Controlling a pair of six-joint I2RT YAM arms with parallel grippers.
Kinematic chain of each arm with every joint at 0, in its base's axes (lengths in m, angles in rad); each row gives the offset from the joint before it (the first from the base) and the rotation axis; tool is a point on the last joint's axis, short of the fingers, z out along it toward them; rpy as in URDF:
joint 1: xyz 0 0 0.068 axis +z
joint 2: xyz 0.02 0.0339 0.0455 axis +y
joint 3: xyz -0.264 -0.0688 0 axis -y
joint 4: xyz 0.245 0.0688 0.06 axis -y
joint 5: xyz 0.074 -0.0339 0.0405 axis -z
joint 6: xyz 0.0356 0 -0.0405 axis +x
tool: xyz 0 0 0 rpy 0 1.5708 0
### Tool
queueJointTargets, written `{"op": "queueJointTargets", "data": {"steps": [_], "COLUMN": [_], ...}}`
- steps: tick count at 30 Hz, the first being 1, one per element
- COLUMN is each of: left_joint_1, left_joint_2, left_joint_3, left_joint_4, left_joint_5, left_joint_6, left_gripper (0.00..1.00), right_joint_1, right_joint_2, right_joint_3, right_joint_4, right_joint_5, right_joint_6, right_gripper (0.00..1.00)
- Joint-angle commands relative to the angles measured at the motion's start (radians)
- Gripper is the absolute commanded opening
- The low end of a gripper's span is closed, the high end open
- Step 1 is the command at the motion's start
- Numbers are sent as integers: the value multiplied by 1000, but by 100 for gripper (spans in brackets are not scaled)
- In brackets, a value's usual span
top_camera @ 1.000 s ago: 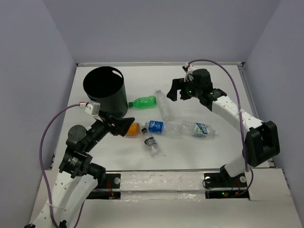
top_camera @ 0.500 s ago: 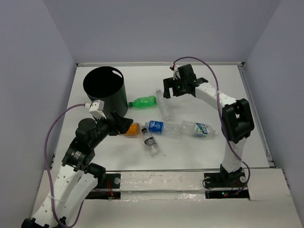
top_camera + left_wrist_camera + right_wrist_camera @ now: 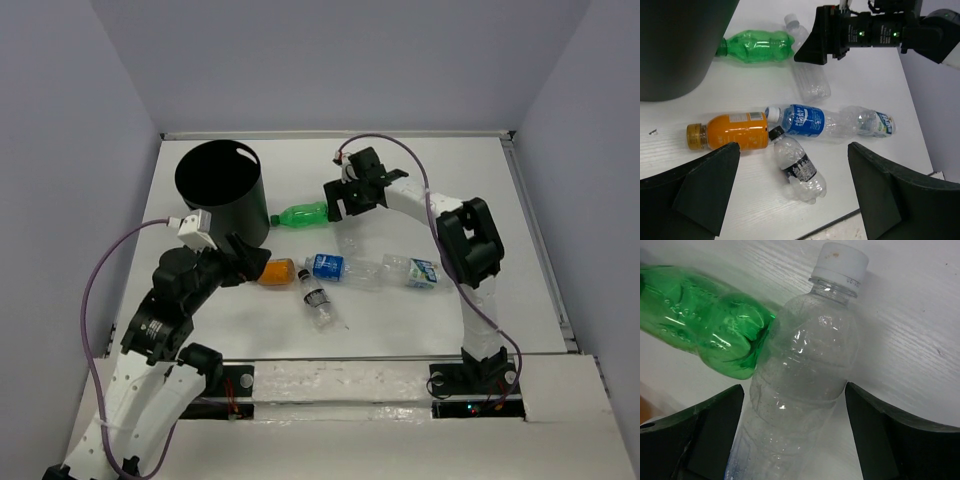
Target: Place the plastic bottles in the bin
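The black bin stands at the back left. A green bottle lies beside it. My right gripper is open, low over a clear white-capped bottle, which lies between its jaws with the green bottle touching it. An orange bottle, a blue-labelled bottle, another labelled clear bottle and a dark-capped bottle lie mid-table. My left gripper is open and empty beside the orange bottle, high up to the left of the dark-capped bottle.
The bin's wall fills the upper left of the left wrist view. The table's front edge runs close in front of the dark-capped bottle. Grey walls enclose the table on three sides.
My right gripper has swung left and down onto the clear white-capped bottle. My left gripper has drawn back slightly to the left.
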State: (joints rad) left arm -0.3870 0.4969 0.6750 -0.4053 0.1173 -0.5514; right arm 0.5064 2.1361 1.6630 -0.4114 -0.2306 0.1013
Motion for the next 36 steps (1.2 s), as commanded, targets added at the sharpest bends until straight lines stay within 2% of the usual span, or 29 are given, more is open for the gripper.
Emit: {"op": "queueJointTargets", "data": {"steps": [1, 5, 6, 7, 11, 17, 22, 25, 29, 33, 35, 36], "left_joint_1": [-7, -6, -7, -7, -6, -6, -7, -7, -9, -12, -13, -13], "left_joint_2": [-3, -14, -18, -21, -34, -73, -149, -173, -213, -238, -235, -233], "left_joint_3": [80, 63, 55, 54, 61, 136, 149, 140, 133, 164, 178, 184], "left_joint_4": [11, 45, 57, 62, 86, 138, 183, 158, 122, 126, 126, 125], "left_joint_5": [-44, -22, -21, -22, -41, -106, -180, -197, -225, -206, -191, -182], "left_joint_6": [85, 99, 99, 99, 107, 142, 131, 120, 91, 64, 65, 65], "left_gripper": [99, 99, 99, 99, 99, 99, 99, 99, 99, 98, 98, 98], "right_joint_1": [-3, -3, -3, -3, -3, 9, 159, 230, 283, 314, 314, 328], "right_joint_2": [19, 18, 15, 8, -77, -266, -373, -355, -266, -123, -58, -21], "right_joint_3": [60, 61, 60, 58, 46, 44, 168, 306, 469, 573, 638, 720], "right_joint_4": [-6, -9, -9, -9, -13, -7, 49, 111, 241, 470, 519, 546], "right_joint_5": [63, 91, 94, 102, 149, 218, 224, 223, 127, 71, 28, 11], "right_joint_6": [-5, 0, 0, 1, 3, -3, -29, -48, 4, 93, 124, 124], "right_gripper": [84, 69, 63, 49, 37, 34, 33, 33, 33, 31, 29, 29]}}
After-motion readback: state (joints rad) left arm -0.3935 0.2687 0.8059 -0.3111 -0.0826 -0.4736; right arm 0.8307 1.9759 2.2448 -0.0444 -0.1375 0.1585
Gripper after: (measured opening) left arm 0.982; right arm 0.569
